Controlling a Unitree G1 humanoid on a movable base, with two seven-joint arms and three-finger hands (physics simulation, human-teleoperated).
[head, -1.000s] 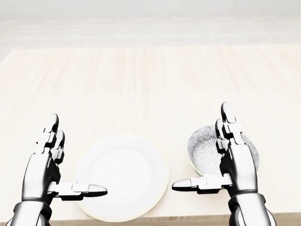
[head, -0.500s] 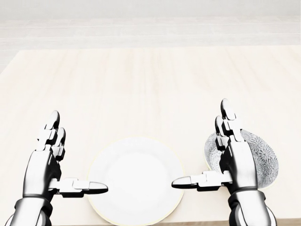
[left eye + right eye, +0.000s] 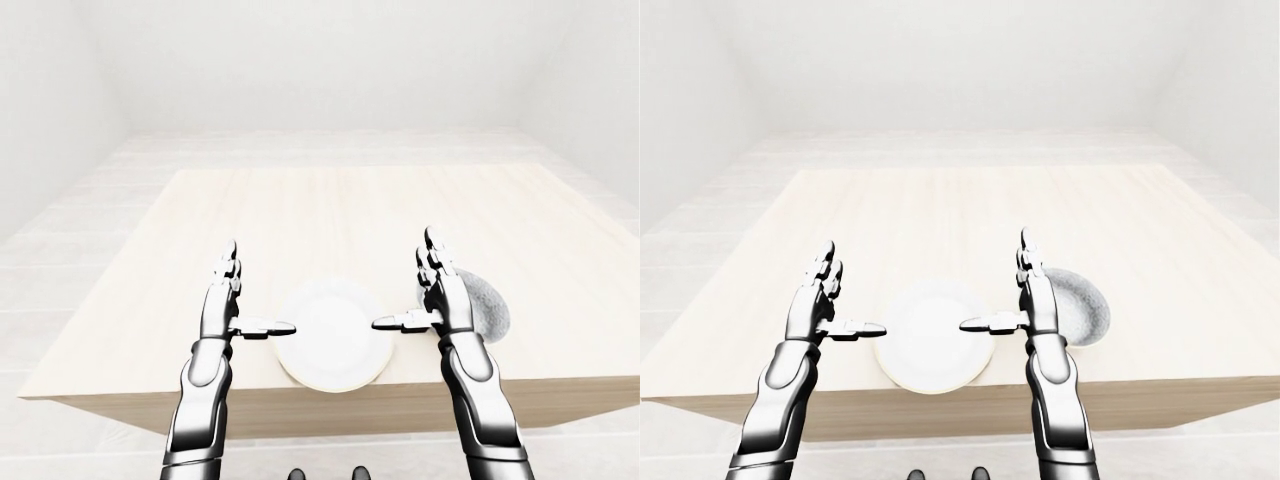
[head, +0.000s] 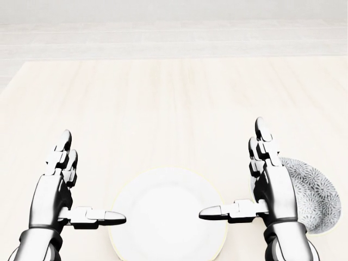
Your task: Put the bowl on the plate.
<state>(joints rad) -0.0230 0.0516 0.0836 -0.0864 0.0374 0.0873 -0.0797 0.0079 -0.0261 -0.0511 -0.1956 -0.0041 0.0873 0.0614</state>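
Pre-grasp step: nothing is held yet. Left hand (image 4: 62, 187) is spread open, hovering near the table's (image 3: 300, 210) near edge. Plate (image 4: 166, 215) lies bare at that edge. Right hand (image 4: 261, 185) is also spread open, beside the bowl (image 3: 1080, 305). Next, the bowl likely needs gripping at its rim. No obstacles seen.
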